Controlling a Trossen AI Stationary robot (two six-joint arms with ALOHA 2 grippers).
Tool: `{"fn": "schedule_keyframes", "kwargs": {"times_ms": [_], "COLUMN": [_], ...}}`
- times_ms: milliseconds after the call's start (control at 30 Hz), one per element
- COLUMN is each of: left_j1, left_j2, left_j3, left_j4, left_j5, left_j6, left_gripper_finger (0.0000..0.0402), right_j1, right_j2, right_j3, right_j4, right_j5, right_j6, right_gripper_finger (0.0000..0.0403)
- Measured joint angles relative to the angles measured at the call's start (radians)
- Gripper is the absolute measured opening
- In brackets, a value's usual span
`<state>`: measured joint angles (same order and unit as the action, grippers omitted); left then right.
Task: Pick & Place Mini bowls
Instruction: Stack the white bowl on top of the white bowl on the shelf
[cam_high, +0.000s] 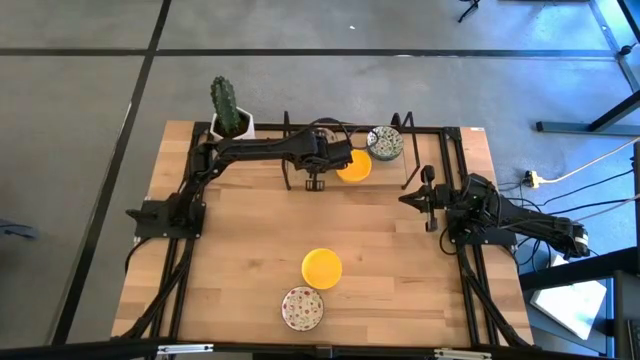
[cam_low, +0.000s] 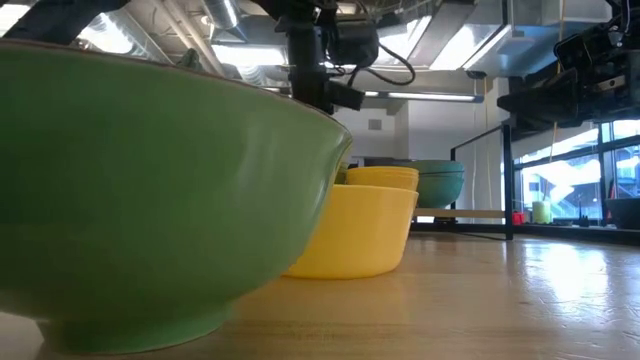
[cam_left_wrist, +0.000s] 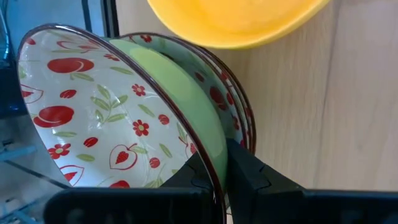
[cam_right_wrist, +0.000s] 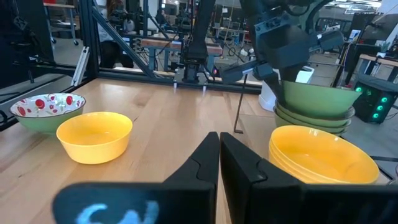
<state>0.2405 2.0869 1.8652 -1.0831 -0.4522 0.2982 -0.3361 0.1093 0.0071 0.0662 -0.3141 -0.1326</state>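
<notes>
My left gripper (cam_high: 335, 160) is at the table's far middle, shut on a mini bowl (cam_left_wrist: 93, 118) that is white with red flowers inside and green outside. This bowl tops a stack of like bowls (cam_right_wrist: 311, 117). A stack of yellow mini bowls (cam_high: 353, 165) stands beside it, and a grey-green patterned one (cam_high: 385, 143) stands farther right. Near the front edge a yellow mini bowl (cam_high: 321, 268) and a red-flowered one (cam_high: 302, 308) rest on their bases. My right gripper (cam_right_wrist: 219, 163) waits shut at the right side. My left gripper pinches the top bowl's rim (cam_left_wrist: 214, 163), one finger inside the bowl and one against its green outer wall (cam_left_wrist: 186, 93). The fingers slant down from above. The bowl sits tilted over the stack beneath it; whether it is clear of that stack I cannot tell.
A white pot with a cactus (cam_high: 230, 108) stands at the far left corner. A black frame (cam_high: 450, 130) runs along the table's far and right sides. Bare wood (cam_high: 250, 240) lies between the far stacks and the two near bowls.
</notes>
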Motion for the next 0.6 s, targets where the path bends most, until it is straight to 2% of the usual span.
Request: {"fn": "schedule_keyframes", "kwargs": {"times_ms": [600], "left_j1": [0.0], "left_j2": [0.0], "left_j3": [0.0], "left_j4": [0.002], "left_j5": [0.008], "left_j6": [0.008], "left_gripper_finger": [0.0046], "right_j1": [0.0], "right_j2": [0.0], "right_j3": [0.0], "right_j4": [-0.002], "right_j5": [0.0], "right_j6": [0.0], "right_gripper_finger": [0.0017]}}
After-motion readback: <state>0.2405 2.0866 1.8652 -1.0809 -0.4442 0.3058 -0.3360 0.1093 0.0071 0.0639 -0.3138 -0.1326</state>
